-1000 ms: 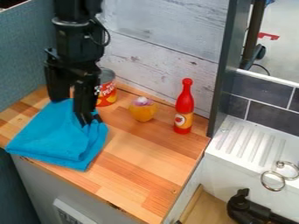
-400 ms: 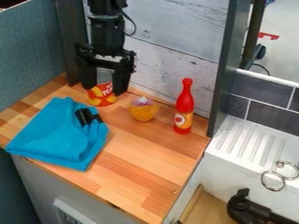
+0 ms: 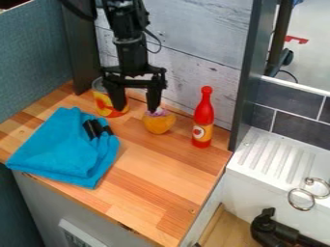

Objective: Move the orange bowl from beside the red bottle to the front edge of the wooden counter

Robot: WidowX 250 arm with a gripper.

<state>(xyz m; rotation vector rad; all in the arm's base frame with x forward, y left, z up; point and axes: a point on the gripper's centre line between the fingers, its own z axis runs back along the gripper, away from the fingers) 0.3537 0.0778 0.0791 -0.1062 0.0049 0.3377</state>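
One wooden counter point(image 3: 155, 178), laid in pale and reddish-brown strips, runs across the scene, and above it we see the black gripper point(image 3: 136, 109) pointing down with its two fingers spread wide. One fingertip overlaps our view of the red-and-yellow can point(image 3: 103, 103) near the back wall; the other is at the pale, purplish top of a rounded orange object point(image 3: 158, 123), though we cannot tell whether they touch. The orange object sits on the counter between the can and an upright red bottle point(image 3: 203, 118) with a yellow label. Toward the counter's left front we find a folded blue cloth point(image 3: 61, 149), a small black item point(image 3: 97, 129) resting on it.

Behind, we see whitewashed planks point(image 3: 193, 48), with a blue-grey partition point(image 3: 35, 58) on the left. Past a dark upright panel point(image 3: 248, 72) lie grey tiles point(image 3: 287, 101), a white ridged drainboard point(image 3: 274, 157) and metal rings point(image 3: 301, 198).
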